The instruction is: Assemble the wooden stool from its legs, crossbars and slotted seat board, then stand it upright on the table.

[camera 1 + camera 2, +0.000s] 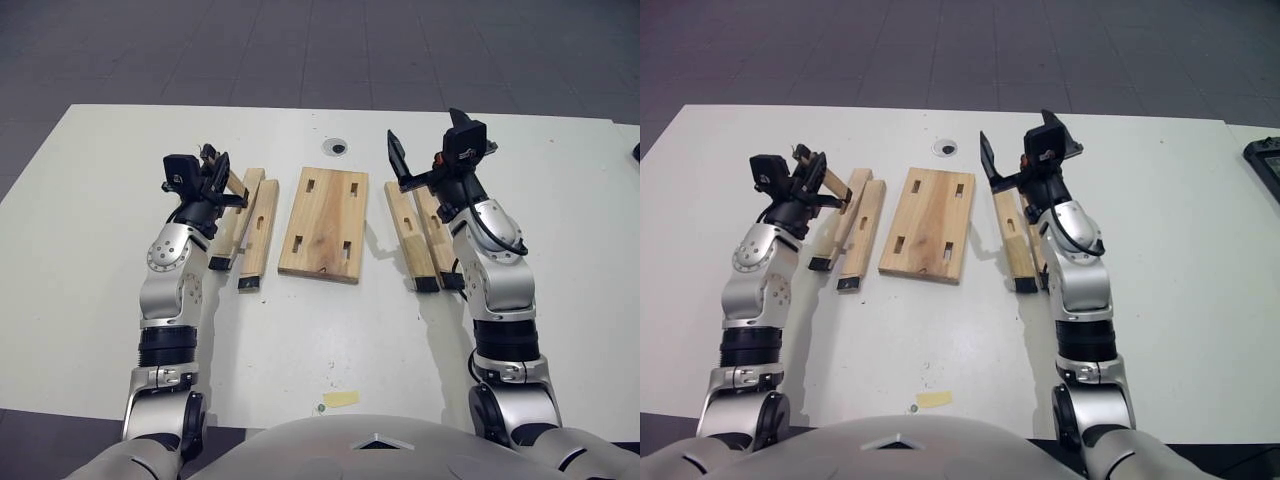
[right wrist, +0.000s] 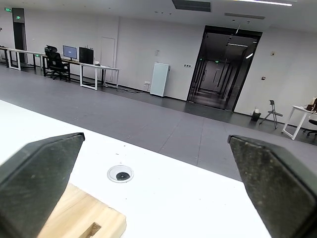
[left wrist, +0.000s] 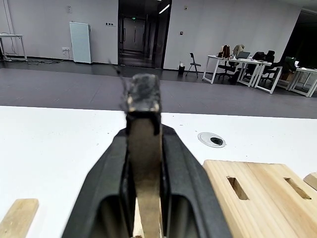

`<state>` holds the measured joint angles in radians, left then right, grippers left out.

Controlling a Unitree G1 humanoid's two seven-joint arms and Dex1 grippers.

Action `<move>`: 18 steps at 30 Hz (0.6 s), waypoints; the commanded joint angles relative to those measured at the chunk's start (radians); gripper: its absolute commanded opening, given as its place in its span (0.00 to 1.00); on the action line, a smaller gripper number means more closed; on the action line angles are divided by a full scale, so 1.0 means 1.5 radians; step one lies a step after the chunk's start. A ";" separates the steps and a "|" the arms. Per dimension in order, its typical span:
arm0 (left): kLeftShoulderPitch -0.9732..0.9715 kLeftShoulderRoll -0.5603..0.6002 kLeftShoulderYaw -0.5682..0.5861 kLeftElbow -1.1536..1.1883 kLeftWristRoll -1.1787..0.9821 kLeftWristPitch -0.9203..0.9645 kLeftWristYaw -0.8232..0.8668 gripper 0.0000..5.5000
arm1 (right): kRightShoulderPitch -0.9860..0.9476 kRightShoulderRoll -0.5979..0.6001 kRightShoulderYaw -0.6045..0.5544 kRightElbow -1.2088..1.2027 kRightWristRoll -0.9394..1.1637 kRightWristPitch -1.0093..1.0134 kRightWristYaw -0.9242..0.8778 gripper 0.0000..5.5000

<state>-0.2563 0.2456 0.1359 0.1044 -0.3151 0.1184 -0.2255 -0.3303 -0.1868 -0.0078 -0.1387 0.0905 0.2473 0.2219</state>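
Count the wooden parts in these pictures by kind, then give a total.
Seat board: 1
Long leg pieces lying flat: 4
Short sticks, one held in the left gripper: 2
Total: 7

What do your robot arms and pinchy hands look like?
My left arm and right arm are smooth silver-grey shells with round joints and black bands. The left gripper and right gripper are black, each with two wedge-shaped fingers. A black cable loops beside the right wrist.
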 commanded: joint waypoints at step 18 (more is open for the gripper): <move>0.036 -0.004 0.004 0.004 0.035 -0.003 -0.012 0.08 | -0.005 0.000 -0.006 0.003 0.002 0.006 -0.003 0.98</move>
<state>-0.2214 0.2501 0.1490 0.1066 -0.2667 0.0925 -0.2325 -0.3317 -0.1866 -0.0099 -0.1387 0.0899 0.2483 0.2219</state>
